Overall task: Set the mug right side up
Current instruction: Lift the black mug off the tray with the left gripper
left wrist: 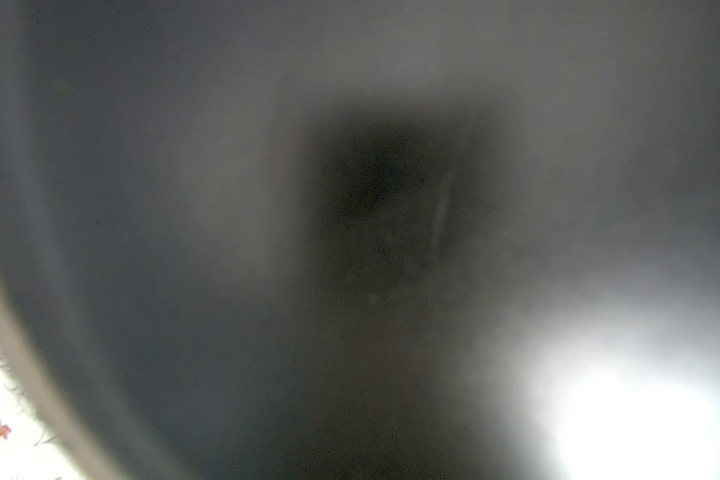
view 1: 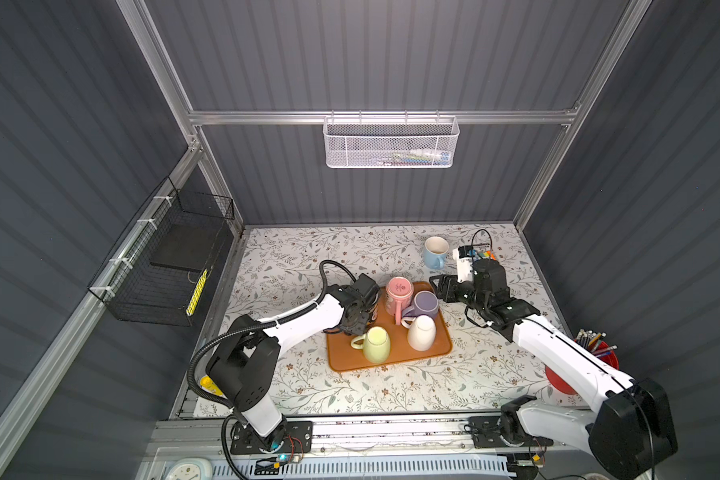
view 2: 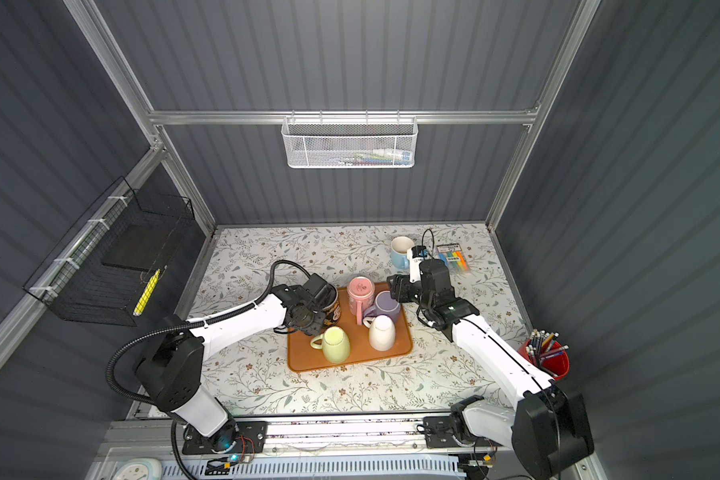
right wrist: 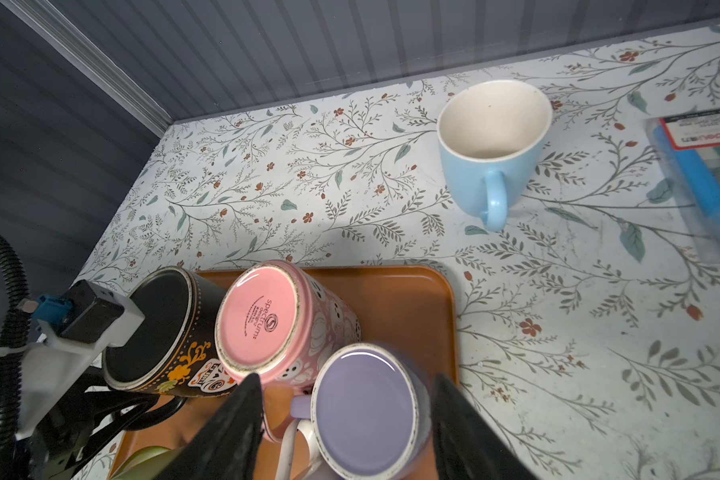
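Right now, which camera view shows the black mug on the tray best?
The right wrist view: the black mug is upside down, base and orange pattern plain. In both top views the left gripper hides most of it. The left wrist view gives only blur.

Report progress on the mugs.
Done: blue mug upright on the table. In hand: left gripper at the black mug's handle, grip unclear; right gripper open over the purple mug. Left: those two plus pink mug, white mug, yellow mug, inverted on the tray.
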Controlling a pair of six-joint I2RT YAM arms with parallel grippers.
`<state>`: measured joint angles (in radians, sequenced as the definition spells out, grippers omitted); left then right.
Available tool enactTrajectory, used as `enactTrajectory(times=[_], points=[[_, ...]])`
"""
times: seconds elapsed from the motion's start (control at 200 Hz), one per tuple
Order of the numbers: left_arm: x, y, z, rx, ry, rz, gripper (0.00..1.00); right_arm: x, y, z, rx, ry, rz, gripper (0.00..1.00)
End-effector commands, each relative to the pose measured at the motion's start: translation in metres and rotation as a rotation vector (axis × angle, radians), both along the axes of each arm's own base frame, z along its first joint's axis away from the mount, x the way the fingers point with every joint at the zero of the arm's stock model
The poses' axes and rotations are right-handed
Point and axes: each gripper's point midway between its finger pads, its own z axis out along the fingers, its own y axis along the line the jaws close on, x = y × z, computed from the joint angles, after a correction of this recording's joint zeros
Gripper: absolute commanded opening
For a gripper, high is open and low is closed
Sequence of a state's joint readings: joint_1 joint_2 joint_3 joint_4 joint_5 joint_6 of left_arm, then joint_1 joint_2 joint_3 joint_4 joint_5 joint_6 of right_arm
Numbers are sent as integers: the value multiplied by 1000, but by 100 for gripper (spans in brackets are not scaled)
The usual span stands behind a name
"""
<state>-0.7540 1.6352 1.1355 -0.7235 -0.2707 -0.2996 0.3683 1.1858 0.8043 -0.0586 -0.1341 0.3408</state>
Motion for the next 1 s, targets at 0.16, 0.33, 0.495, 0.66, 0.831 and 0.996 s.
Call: enactTrajectory(times=[0.16, 0.33, 0.495, 0.66, 0.831, 0.996], points=[[10, 4, 63, -95, -173, 47, 0, -7, 9, 12, 41, -20, 46, 65], [10, 6, 90, -149, -234, 58, 0, -12, 16, 18, 76, -32, 89, 65], [6, -2, 123, -285, -303, 37, 0, -19, 26, 26, 128, -51, 142, 66], [-1, -11, 158, -437, -373, 10, 0, -32, 34, 47, 192, -107, 213, 66], [-5, -16, 187, -540, -420, -5, 0, -43, 44, 61, 271, -151, 284, 68], [-7, -25, 214, -660, -465, -22, 0, -54, 53, 70, 349, -181, 360, 69]])
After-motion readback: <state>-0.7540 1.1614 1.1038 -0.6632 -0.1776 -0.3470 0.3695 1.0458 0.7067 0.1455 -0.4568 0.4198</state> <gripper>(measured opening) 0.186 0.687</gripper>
